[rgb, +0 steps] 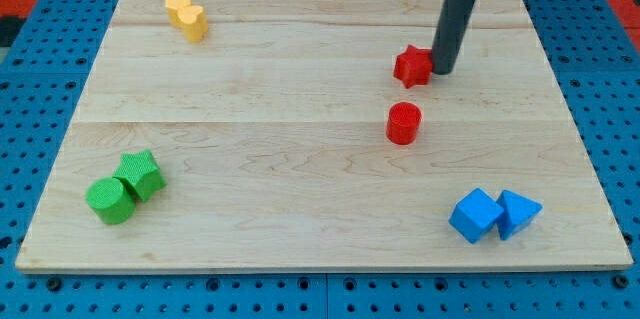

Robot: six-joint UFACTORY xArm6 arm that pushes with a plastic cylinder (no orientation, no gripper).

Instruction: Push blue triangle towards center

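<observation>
- The blue triangle [519, 211] lay flat, touching a blue cube [475, 216].
- I counted two blue, red, green and yellow blocks.
- My tip [441, 70] touched the red star [412, 66], gripping nothing.

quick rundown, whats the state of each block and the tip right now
my tip: touching the red star block's right side
red star block: upper right, against my tip
red cylinder: upright, alone, below the star
blue triangle: bottom right, against the blue cube, not yet pushed
blue cube: touching the triangle's left
green cylinder and green star block: bottom left, touching
yellow blocks: top left, touching
</observation>
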